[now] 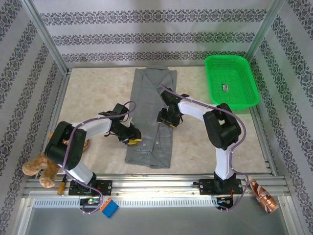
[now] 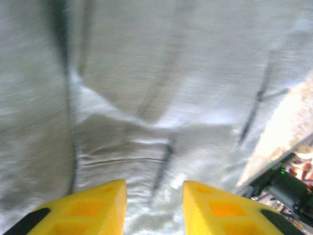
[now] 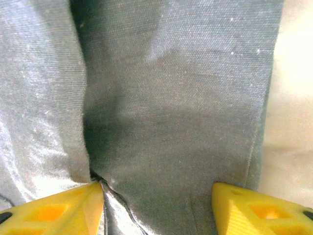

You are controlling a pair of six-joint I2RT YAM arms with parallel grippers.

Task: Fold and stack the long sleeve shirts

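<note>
The long sleeve shirt (image 1: 151, 112) is grey and lies folded lengthwise into a narrow strip running from the table's back to its front. My left gripper (image 1: 133, 139) sits low at the strip's left edge near the front. In the left wrist view its yellow fingers (image 2: 93, 205) stand apart over wrinkled grey cloth (image 2: 161, 73), gripping nothing. My right gripper (image 1: 165, 121) rests on the strip's right half at mid-length. Seen from the right wrist, it (image 3: 157, 196) is open wide over the flat fabric (image 3: 176, 98), its left fingertip (image 3: 73, 208) at a fold seam.
A green basket (image 1: 231, 81) stands at the back right. A brown plush toy (image 1: 40, 169) lies at the front left beside the left arm's base. A copper-coloured object (image 1: 264, 196) lies off the table at the front right. Bare tabletop (image 1: 93, 93) flanks the shirt.
</note>
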